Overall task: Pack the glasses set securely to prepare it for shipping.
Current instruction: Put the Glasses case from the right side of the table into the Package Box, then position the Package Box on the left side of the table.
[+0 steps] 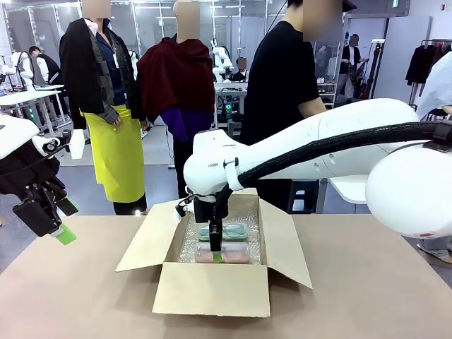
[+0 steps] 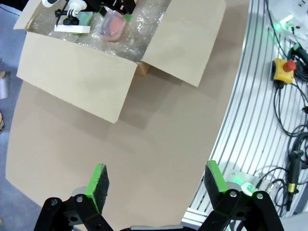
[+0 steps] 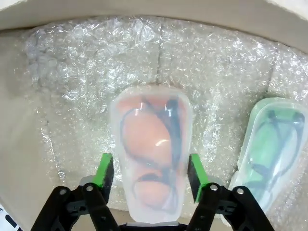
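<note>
Right gripper [image 3: 148, 166] reaches straight down into the open brown cardboard box [image 1: 212, 289], its green pads flanking the narrow sides of the glasses in their clear plastic case with pale pink inside. Each pad sits at the case's edge, and I cannot tell whether they press on it or stand just clear. This pair lies flat on the box floor, towards the box's near wall. The glasses in a similar clear case with mint green inside lie just beside it, on the side towards the box's far wall, apart from it by a thin gap. Laying the two side by side and parallel probably keeps them from stacking or knocking together in transit. A sheet of clear bubble wrap [image 3: 96, 72] lines the box floor under both pairs, apparently as a cushion.

Left gripper [image 2: 156, 185] hovers with its jaws spread wide and nothing between them, well off to the robot's left of the box, over the bare tan table [image 1: 367, 289]. I take it to be parked out of the way.

All four box flaps stand open and splayed outward, so nothing blocks the opening except the right arm itself, which crosses above the box. A person in a black top [image 1: 282, 85] stands beyond the box's far side. A yellow emergency-stop box with a red button [image 2: 284, 70] sits on the ribbed metal rail past the table edge, well away from the box
</note>
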